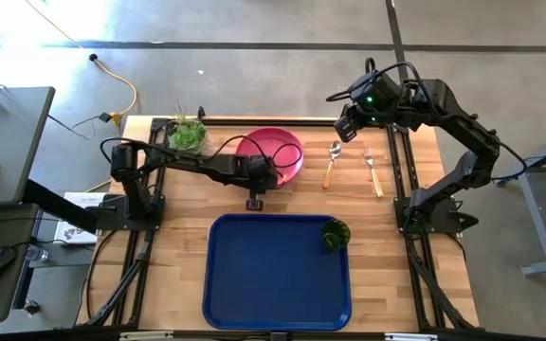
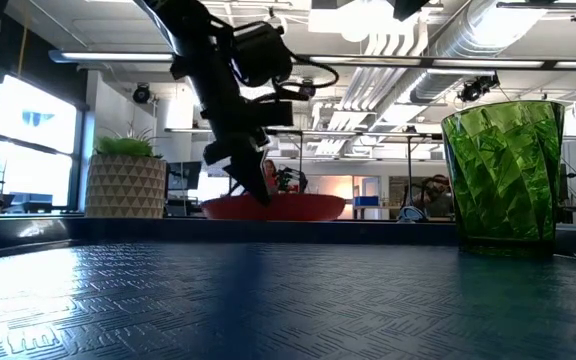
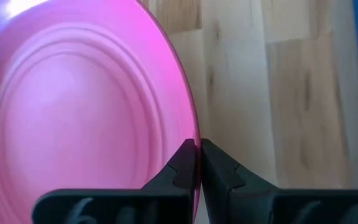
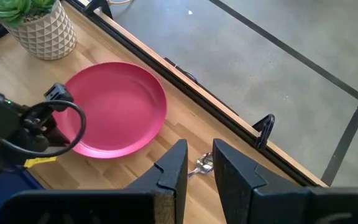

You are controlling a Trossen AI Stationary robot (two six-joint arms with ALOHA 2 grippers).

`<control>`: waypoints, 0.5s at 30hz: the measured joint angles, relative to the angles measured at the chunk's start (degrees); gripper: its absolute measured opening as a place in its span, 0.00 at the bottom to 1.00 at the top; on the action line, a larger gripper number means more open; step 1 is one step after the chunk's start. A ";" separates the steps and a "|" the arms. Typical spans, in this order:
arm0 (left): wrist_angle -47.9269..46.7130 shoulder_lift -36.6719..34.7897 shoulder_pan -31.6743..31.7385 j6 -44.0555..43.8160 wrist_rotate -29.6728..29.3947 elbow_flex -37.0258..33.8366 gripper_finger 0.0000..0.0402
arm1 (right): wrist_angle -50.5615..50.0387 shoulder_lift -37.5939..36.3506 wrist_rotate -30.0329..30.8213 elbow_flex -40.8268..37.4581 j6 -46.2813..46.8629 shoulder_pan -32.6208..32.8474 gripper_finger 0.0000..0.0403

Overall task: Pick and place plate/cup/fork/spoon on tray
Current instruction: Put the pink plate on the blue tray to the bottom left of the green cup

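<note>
The pink-red plate (image 1: 278, 152) lies on the wooden table, far of the dark blue tray (image 1: 254, 284). My left gripper (image 1: 257, 185) is shut on the plate's near rim. The green cup (image 1: 336, 234) stands upright on the tray's right part and shows large in the low view (image 2: 503, 175). The spoon (image 1: 332, 163) and the fork (image 1: 373, 170) lie on the table right of the plate. My right gripper (image 1: 346, 128) hangs open and empty above the table's far right, over the spoon's bowl (image 4: 202, 165). My left gripper pinches the plate's rim (image 3: 194, 134) between its two fingers, one finger (image 3: 180, 165) on the plate's inner side and one (image 3: 219, 168) on its outer side. The fingers come from above, slanting down. The plate (image 2: 273, 207) sits about level; whether it is clear of the table, I cannot tell.
A green succulent in a pale pot (image 1: 187, 135) stands at the table's far left, close to the plate and to my left arm. Bare wood shows between the plate and the tray (image 3: 278, 93). Most of the tray's floor (image 1: 263, 275) is bare.
</note>
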 joint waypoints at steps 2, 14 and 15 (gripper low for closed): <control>-0.14 -0.62 -0.51 -1.32 -0.21 0.00 0.01 | -0.01 0.00 -0.01 0.00 0.00 0.00 0.17; -0.75 -6.31 -7.04 -3.75 -3.69 -0.02 0.00 | 0.03 0.00 -0.01 0.00 0.06 0.02 0.17; -0.98 -6.80 -7.82 -3.75 -3.69 0.00 0.00 | 0.03 0.00 -0.05 0.00 0.34 0.02 0.17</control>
